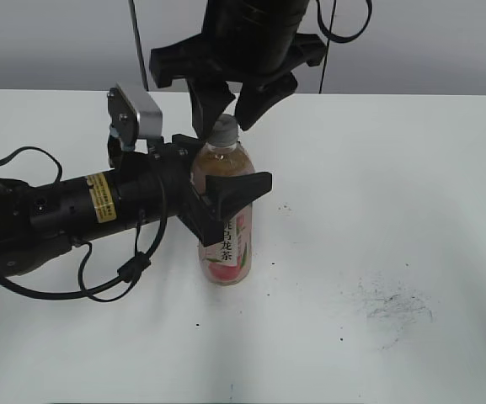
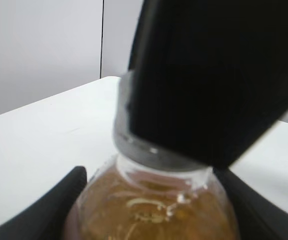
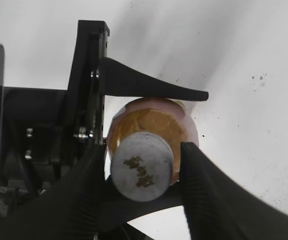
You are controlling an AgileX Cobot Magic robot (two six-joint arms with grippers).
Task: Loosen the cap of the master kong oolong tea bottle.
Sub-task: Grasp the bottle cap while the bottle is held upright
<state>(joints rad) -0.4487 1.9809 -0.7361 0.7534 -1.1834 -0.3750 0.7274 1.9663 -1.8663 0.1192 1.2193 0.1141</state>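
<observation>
The master kong oolong tea bottle (image 1: 230, 252) stands upright on the white table, its amber tea and pink-white label showing. My left gripper (image 1: 226, 210) reaches in from the left and is shut on the bottle's upper body; in the left wrist view the left gripper (image 2: 153, 215) has a finger on each side of the bottle (image 2: 148, 200). The silvery-grey cap (image 1: 225, 128) is on the neck. My right gripper (image 1: 226, 124) comes down from above. In the right wrist view the right gripper (image 3: 144, 149) straddles the cap (image 3: 141, 167) with a narrow gap on each side.
The white table (image 1: 377, 168) has dark smudges (image 1: 394, 307) at the front right. The left arm's black cable (image 1: 99, 286) loops over the table at the left. A grey wall runs behind the far edge.
</observation>
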